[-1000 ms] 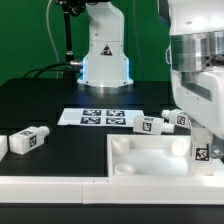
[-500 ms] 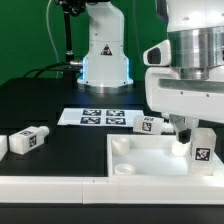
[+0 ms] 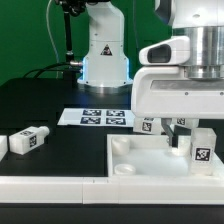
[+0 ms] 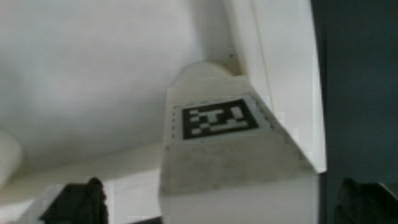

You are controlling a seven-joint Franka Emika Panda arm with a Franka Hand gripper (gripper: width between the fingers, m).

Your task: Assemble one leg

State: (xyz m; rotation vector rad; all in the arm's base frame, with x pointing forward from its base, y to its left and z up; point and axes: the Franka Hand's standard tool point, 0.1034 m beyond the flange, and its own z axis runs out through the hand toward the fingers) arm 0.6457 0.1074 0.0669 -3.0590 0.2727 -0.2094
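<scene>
Several legs show on the black counter (image 3: pixel 40 100): one lies on its side at the exterior view's left (image 3: pixel 27 141), two lie behind the big white tray-like panel (image 3: pixel 140 158) under the arm (image 3: pixel 151 125), and one stands upright at the panel's right corner (image 3: pixel 202 150). That upright leg is a white oblong block carrying a black-and-white square tag. The pincer (image 4: pixel 210 202) hangs spread just above it, fingertips (image 4: pixel 80 198) either side, touching nothing.

The marker board (image 3: pixel 95 117) lies flat on the black table (image 3: pixel 50 100); a white rimmed panel (image 3: pixel 130 150) sits nearer the camera.
</scene>
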